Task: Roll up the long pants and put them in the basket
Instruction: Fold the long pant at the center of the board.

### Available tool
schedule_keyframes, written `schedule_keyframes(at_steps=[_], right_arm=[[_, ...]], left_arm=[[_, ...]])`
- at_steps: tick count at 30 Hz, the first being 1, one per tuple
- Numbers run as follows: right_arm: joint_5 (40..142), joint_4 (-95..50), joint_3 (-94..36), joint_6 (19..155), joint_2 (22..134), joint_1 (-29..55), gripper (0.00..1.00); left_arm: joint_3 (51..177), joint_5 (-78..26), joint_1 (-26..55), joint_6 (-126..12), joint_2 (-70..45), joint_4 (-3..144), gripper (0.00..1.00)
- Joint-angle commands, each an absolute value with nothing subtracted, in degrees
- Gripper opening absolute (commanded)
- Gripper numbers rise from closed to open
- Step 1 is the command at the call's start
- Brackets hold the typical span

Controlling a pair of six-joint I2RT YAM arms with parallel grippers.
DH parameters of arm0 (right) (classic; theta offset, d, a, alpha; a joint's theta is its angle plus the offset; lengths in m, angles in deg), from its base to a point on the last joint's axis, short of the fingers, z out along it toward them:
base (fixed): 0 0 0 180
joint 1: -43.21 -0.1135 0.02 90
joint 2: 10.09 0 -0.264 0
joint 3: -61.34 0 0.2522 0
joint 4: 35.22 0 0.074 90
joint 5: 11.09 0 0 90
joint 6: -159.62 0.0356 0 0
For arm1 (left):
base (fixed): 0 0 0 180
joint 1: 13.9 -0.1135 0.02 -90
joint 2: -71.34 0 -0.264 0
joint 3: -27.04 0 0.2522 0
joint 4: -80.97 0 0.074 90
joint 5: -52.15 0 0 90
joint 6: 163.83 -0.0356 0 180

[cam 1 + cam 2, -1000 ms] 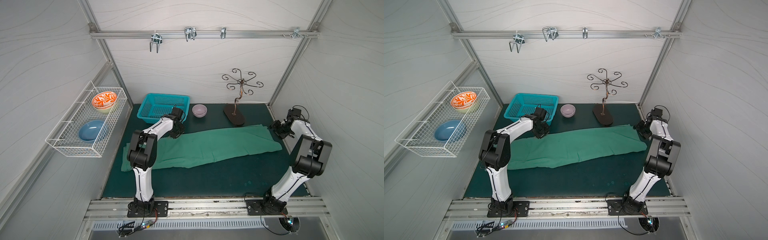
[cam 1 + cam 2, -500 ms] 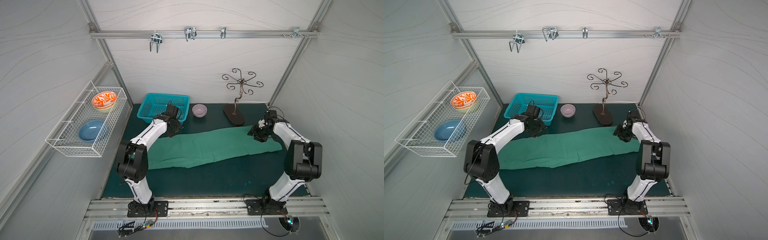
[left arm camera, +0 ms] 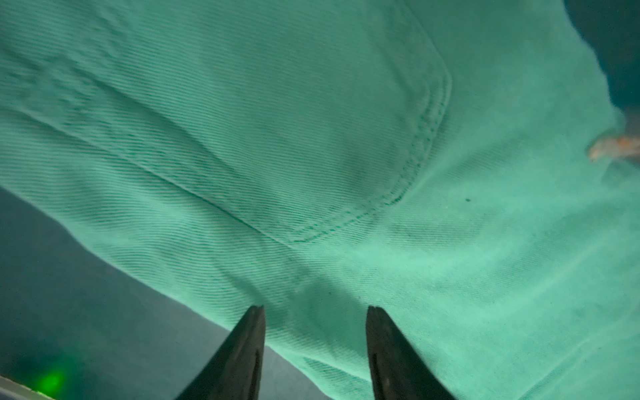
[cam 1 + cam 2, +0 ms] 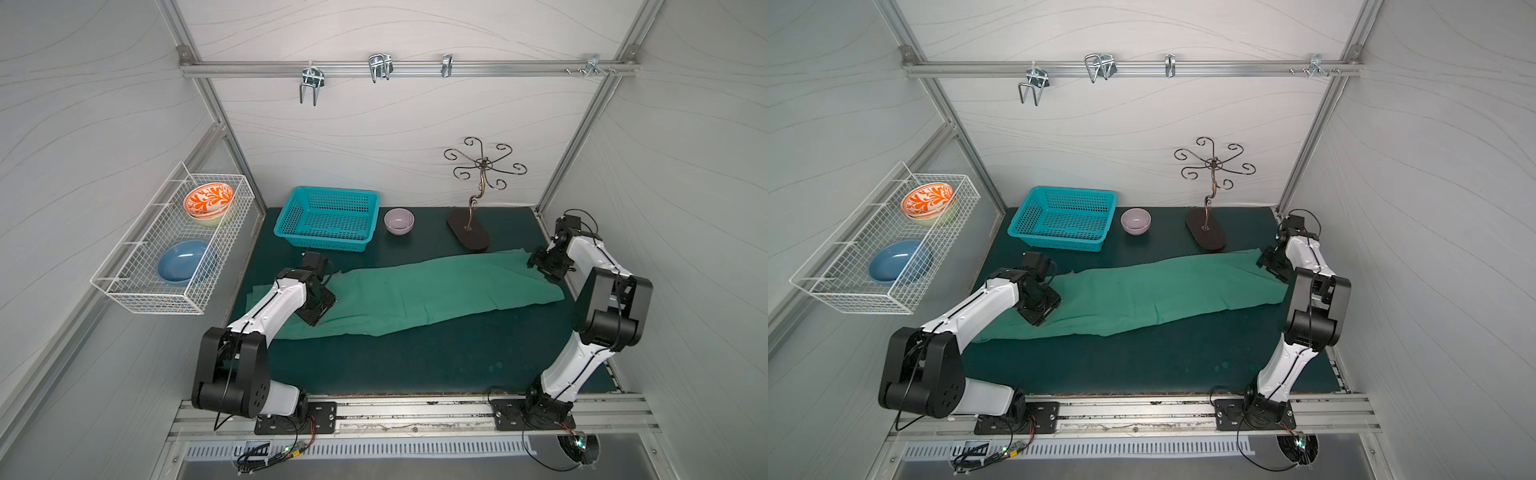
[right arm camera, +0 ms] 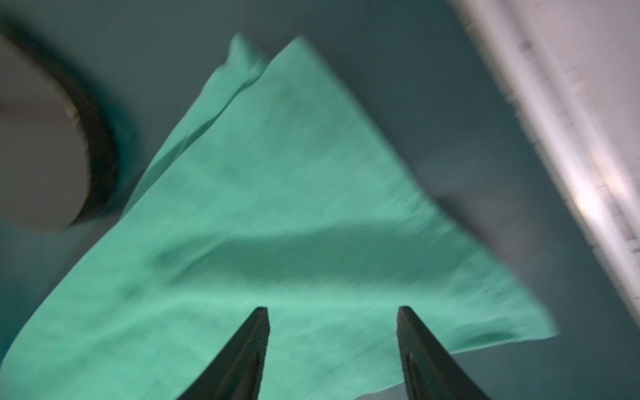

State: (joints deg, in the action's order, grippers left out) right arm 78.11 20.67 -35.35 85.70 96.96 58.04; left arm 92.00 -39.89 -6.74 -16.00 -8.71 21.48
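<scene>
1. Presently we find the mid-green soft cloth long pants (image 4: 415, 295) lying flat and unrolled, stretched crosswise on the dark teal flat mat (image 4: 415, 365), in front of the turquoise perforated plastic basket (image 4: 328, 218);
2. we note the left gripper (image 3: 315, 308) over the pocket end, jaws parted, grasping nothing;
3. we note the right gripper (image 5: 332, 308) over the leg hem, jaws likewise parted and empty.

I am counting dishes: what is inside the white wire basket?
An orange patterned bowl nested in a pale bowl, and a blue bowl. The pale bowl's inside is covered, so its contents cannot be seen.
</scene>
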Motion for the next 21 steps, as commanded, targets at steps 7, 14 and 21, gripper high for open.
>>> schedule_keyframes(at_steps=[7, 14, 21], right_arm=[[82.63, 20.81, -48.14, 76.19, 108.46, 57.42, 0.53], [81.11, 22.92, -56.34, 75.19, 115.64, 57.44, 0.57], [77.19, 23.03, -59.13, 74.02, 119.01, 57.58, 0.59]], left_arm=[[89.01, -41.62, -9.19, -15.58, -7.23, 24.12, 0.5], [88.61, -41.62, -10.03, -14.25, -8.59, 24.1, 0.49], [88.7, -42.56, -10.12, -13.84, -10.22, 23.19, 0.49]])
